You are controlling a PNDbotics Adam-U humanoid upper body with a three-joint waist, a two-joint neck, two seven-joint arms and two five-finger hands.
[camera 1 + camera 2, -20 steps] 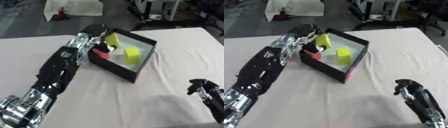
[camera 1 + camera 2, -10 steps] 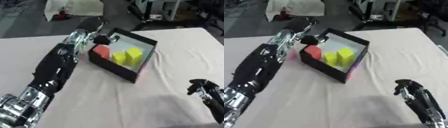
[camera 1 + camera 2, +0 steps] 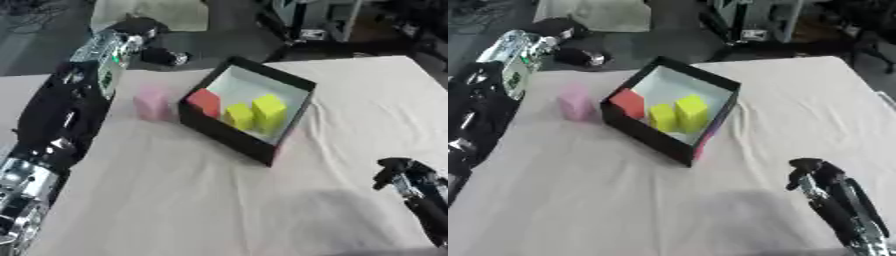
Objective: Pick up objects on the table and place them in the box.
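Inside the black box [image 3: 262,145]: one red block [image 3: 206,101], two yellow blocks [image 3: 256,113]. One pink block [image 3: 150,103] stands just outside. Left hand [image 3: 166,56] open, empty; right hand [image 3: 811,172], can't tell.

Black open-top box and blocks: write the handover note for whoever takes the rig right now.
Left robot hand: raised beyond the table's far left edge, fingers unclear.
Right robot hand: idle at lower right, fingers curled, holding nothing.
Done: red block and two yellow blocks sit in the black open-top box.
Left: pink block stands on the cloth-covered table, left of the box.
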